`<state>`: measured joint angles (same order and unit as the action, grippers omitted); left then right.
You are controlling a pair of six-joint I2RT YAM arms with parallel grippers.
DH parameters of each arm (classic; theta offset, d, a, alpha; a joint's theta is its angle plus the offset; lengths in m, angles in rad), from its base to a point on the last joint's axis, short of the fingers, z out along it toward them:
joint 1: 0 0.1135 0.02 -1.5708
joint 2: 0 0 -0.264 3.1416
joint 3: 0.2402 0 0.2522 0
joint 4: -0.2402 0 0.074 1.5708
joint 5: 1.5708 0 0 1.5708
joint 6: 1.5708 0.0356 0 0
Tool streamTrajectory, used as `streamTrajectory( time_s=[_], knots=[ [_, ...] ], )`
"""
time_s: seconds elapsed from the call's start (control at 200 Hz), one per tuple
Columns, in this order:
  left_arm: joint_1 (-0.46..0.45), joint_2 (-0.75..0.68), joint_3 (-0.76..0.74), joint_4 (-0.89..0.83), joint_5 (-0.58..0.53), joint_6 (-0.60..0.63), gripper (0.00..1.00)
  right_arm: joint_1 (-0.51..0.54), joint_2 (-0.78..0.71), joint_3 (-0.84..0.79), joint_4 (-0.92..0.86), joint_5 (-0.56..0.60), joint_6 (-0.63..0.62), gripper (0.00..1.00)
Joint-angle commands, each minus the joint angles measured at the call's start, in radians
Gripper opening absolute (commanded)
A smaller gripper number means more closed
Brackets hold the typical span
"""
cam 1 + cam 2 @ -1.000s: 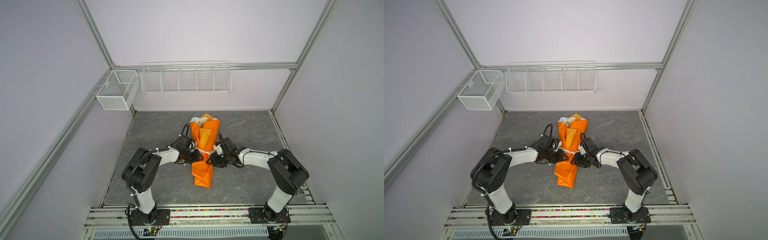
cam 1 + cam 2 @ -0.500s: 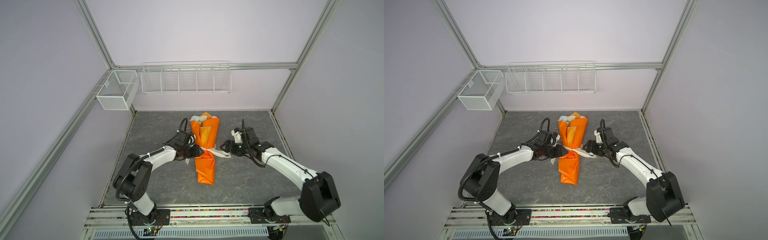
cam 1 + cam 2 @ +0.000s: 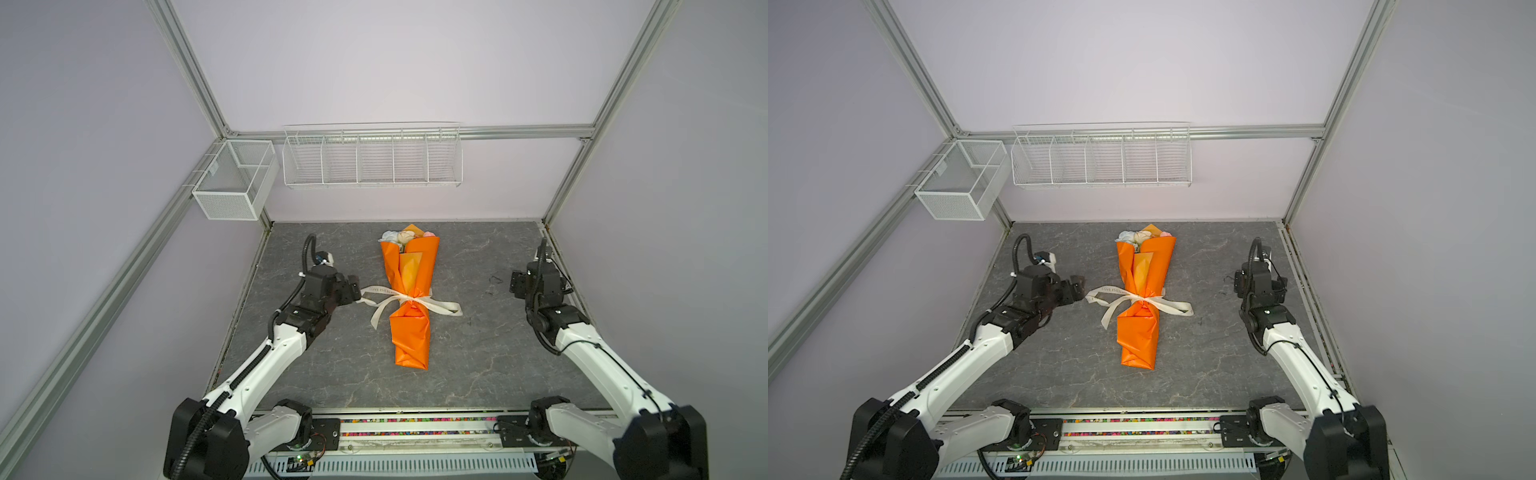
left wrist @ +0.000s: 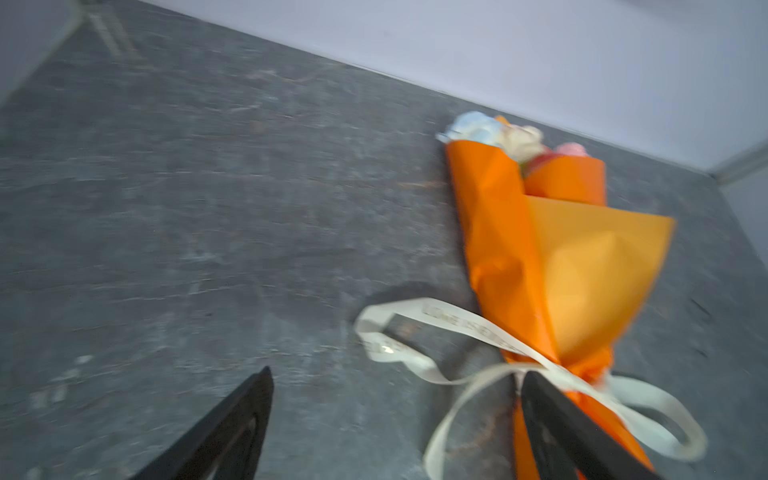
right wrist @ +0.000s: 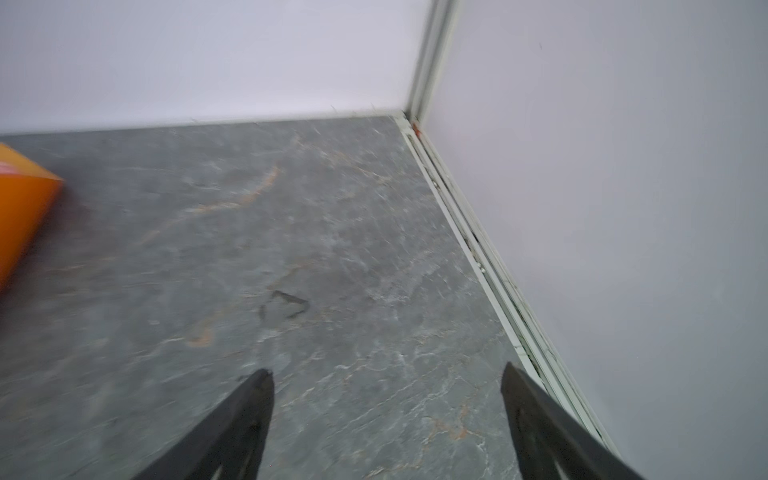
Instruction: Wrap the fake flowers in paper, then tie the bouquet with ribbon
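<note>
You had the tying as good as finished here. The bouquet of fake flowers lay along the middle of the grey surface, with its blooms toward the back wall and the folded foot of its orange paper toward the arm bases. The cream ribbon with printed lettering was cinched round the narrow waist of the wrap. It was knotted on top, with a loop out to either side and one tail trailing toward the front. Nothing held it.

Your left pincer stood spread wide and empty, just beside the ribbon's left loop. Your right pincer was spread as wide and also empty, well away near the right edge of the surface, with only bare stone between its jaws.

I judged the knot itself done. The views could not tell me how tight it sat, so a check and parking the arms looked like all that was left.

Against a second earlier, much had changed. Then both pincers were crowded at the bouquet's waist, working at the ribbon. Half a second earlier the right one had drawn out to the side while the left was still at the waist. By this moment both had let go and the right arm had swung far out. The ribbon ends had dropped slack onto the surface, and the bouquet lay much where it had been.
</note>
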<state>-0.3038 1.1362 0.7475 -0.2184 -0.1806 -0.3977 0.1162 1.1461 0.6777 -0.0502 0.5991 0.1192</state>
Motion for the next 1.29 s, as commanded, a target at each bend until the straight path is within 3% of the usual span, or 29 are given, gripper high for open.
streamTrajectory(
  time_s=[0.0,0.13,0.18,0.285,0.375,0.445,0.545,0.67,0.77,0.855,0.925,0.985,1.06,1.29],
  knots=[
    [0.123,0.008,-0.039,0.029,-0.138,0.042,0.99,-0.055,0.014,-0.131,0.343,-0.107,-0.075,0.89],
    [0.174,0.017,-0.126,0.191,-0.207,0.176,0.99,-0.080,0.128,-0.216,0.601,-0.259,-0.193,0.89],
    [0.178,0.041,-0.169,0.288,-0.213,0.215,0.99,-0.082,0.153,-0.153,0.480,-0.330,-0.236,0.94],
    [0.179,0.114,-0.236,0.481,-0.157,0.279,0.99,-0.093,0.168,-0.147,0.533,-0.396,-0.281,0.96],
    [0.183,0.186,-0.275,0.632,-0.106,0.302,0.99,-0.094,0.112,-0.182,0.546,-0.484,-0.221,0.93],
    [0.184,0.213,-0.237,0.605,-0.067,0.327,0.99,-0.090,0.121,-0.193,0.542,-0.552,-0.186,0.95],
    [0.188,0.262,-0.235,0.708,0.005,0.369,0.99,-0.073,0.189,-0.272,0.713,-0.501,-0.190,0.92],
    [0.190,0.305,-0.182,0.657,0.066,0.410,0.99,-0.070,0.290,-0.349,0.942,-0.469,-0.195,0.92],
    [0.191,0.288,-0.234,0.757,0.077,0.480,0.99,-0.060,0.429,-0.408,1.213,-0.449,-0.212,0.88],
    [0.261,0.332,-0.352,1.003,0.141,0.420,0.99,-0.054,0.367,-0.337,0.965,-0.369,-0.175,0.89],
    [0.298,0.432,-0.440,1.319,0.116,0.372,0.99,-0.072,0.405,-0.322,1.008,-0.368,-0.155,0.89],
    [0.315,0.373,-0.432,1.194,0.069,0.319,0.99,-0.077,0.381,-0.305,0.932,-0.371,-0.145,0.89],
    [0.319,0.378,-0.347,1.050,0.049,0.318,0.99,-0.076,0.397,-0.315,0.981,-0.370,-0.151,0.89],
    [0.316,0.410,-0.376,1.150,0.065,0.338,0.99,-0.078,0.388,-0.309,0.952,-0.374,-0.147,0.89]
  ],
)
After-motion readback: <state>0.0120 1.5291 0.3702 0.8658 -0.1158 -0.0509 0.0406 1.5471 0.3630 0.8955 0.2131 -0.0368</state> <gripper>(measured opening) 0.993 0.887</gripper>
